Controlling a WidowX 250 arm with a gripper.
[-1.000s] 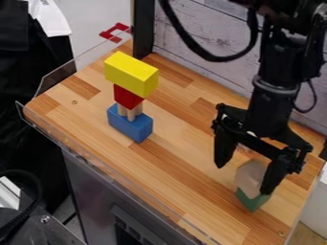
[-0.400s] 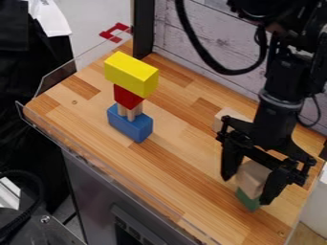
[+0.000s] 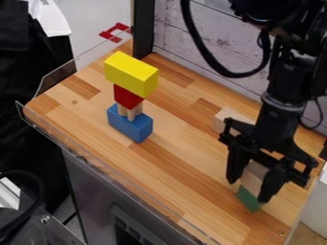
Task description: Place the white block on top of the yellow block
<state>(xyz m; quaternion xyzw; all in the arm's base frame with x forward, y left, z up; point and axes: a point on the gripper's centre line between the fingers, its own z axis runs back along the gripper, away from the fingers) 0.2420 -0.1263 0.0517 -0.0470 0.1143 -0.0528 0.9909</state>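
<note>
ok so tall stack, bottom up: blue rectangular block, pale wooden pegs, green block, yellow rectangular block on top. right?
One fix: the block between the pale wooden pegs and the yellow rectangular block is red, not green, per the camera view. Blue rectangular block at the bottom and the rest hold.

The arm (image 3: 288,79) over there is nearly all black, with a thick black cable (image 3: 237,74) looping off its side and a thinner cable (image 3: 321,114) curving lower down. A greyish collar (image 3: 278,102) rings it above the black gripper (image 3: 248,189), whose crossbar carries two chunky fingers (image 3: 234,166).
</note>
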